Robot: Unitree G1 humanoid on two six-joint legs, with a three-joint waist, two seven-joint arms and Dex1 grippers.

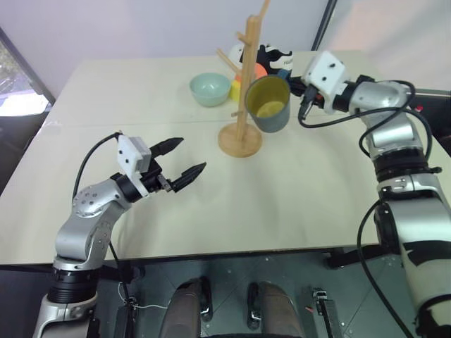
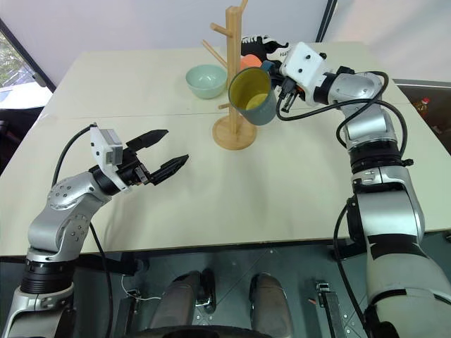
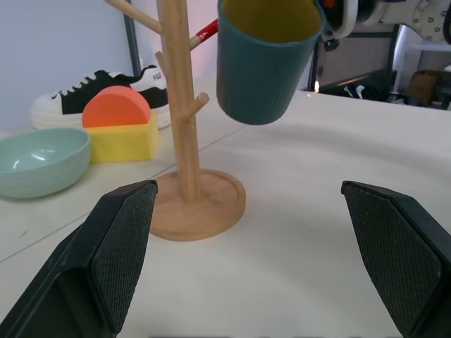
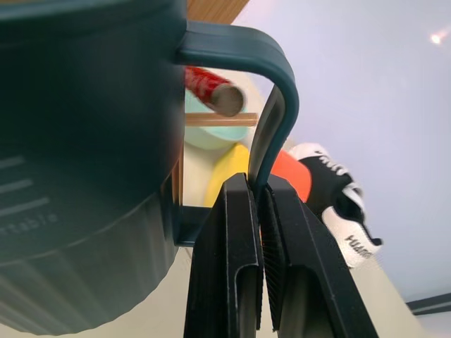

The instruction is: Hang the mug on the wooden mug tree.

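Nearest you, your left gripper (image 1: 182,158) hovers well above the desk (image 1: 296,204) with its jaws spread wide and empty, parked clear so the tree stays unobstructed. Farther out, the wooden mug tree (image 1: 243,98) stands on its round base, pegs slanting upward. Just beside its pole, lifted off the desk, is the mug (image 2: 251,96), tipped with its yellow inside toward you. Your right gripper (image 2: 275,79) has its jaws clamped on the loop handle alone, which probably leaves the loop free to slip over a peg. Beyond sit a mint bowl (image 1: 210,89), foam blocks and a shoe.
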